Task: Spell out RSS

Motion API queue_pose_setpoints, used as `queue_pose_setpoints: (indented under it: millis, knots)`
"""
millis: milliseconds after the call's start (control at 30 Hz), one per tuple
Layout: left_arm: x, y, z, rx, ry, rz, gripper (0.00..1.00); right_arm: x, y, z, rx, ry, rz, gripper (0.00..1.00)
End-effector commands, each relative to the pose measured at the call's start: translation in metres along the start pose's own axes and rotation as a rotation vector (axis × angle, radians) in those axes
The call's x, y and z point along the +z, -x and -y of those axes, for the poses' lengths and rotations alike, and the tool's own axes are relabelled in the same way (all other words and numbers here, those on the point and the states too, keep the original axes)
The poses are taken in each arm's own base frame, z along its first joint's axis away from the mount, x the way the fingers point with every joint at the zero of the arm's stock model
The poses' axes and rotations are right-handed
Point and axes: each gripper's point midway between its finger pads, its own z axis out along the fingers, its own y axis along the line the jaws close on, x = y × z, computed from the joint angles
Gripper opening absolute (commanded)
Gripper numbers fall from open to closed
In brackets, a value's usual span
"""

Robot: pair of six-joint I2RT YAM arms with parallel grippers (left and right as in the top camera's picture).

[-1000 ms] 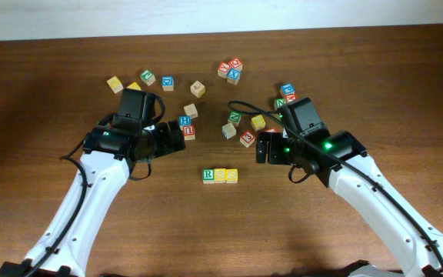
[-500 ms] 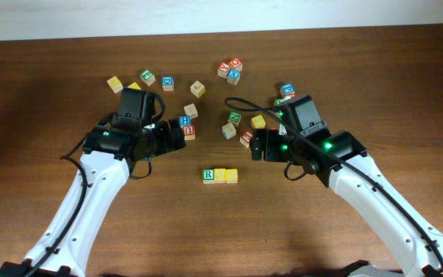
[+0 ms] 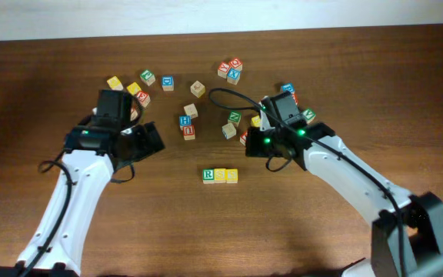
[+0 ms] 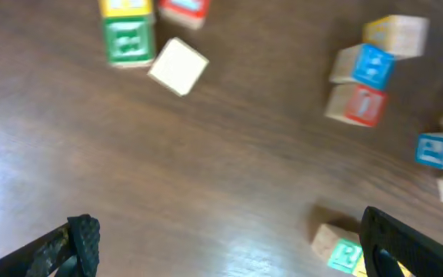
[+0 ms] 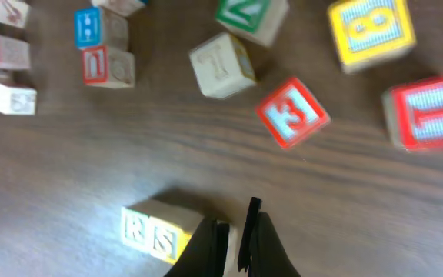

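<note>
Tabletop [image 3: 206,231] overhead shows RSS [image 3: 220,175] whole; wrist view's right tool [image 5: 237,227] hides one S.

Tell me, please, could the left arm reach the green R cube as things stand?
Probably yes. The left gripper is open, and only bare table lies between it and the R cube, whose near side has no cube against it.

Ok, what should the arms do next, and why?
Probably draw the left hand clear and straighten the row with the right: R cube, first S and second S already sit in a row reading RSS; left hand is open and empty, right hand shut on nothing.
</note>
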Motion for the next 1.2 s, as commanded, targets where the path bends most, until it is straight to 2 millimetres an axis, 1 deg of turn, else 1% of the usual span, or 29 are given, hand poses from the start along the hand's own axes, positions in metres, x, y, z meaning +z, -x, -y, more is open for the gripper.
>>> queue_pose_setpoints:
  millis: [0,67,200,267,400,500,600,733,900,1067,1167]
  knots:
    - [-0.003,0.001,-0.015,-0.047,0.029,-0.001,0.99,0.008,0.001,-0.034,-0.068,0.088,0.009,0.04]
    - [-0.003,0.002,-0.017,-0.051,0.033,0.001,0.99,0.014,0.001,-0.049,-0.108,0.109,0.032,0.04]
    - [-0.003,0.001,-0.020,-0.057,0.039,-0.008,0.99,0.028,0.001,-0.050,-0.101,0.019,0.087,0.04]
    - [-0.003,-0.001,-0.027,-0.074,0.055,-0.023,0.99,0.033,-0.001,-0.056,-0.113,0.029,0.085,0.04]
    - [-0.004,-0.002,-0.052,-0.143,0.095,-0.055,0.99,0.041,-0.001,-0.064,-0.123,0.053,0.095,0.04]
    - [-0.005,-0.004,-0.066,-0.186,0.114,-0.074,0.99,0.049,-0.002,-0.063,-0.096,0.047,0.094,0.04]
    - [-0.006,-0.005,-0.067,-0.190,0.113,-0.085,0.99,0.057,-0.004,-0.061,-0.087,0.043,0.087,0.04]
    - [-0.006,-0.006,-0.067,-0.190,0.114,-0.085,0.99,0.067,-0.012,-0.053,-0.080,0.020,0.054,0.04]
    - [-0.006,-0.006,-0.067,-0.190,0.113,-0.085,0.99,0.069,-0.020,-0.049,-0.079,0.002,0.025,0.04]
    - [-0.006,-0.006,-0.067,-0.190,0.113,-0.085,0.99,0.071,-0.032,-0.054,-0.102,-0.013,0.004,0.04]
    - [-0.006,-0.006,-0.067,-0.190,0.114,-0.085,0.99,0.071,-0.034,-0.046,-0.079,-0.076,0.016,0.04]
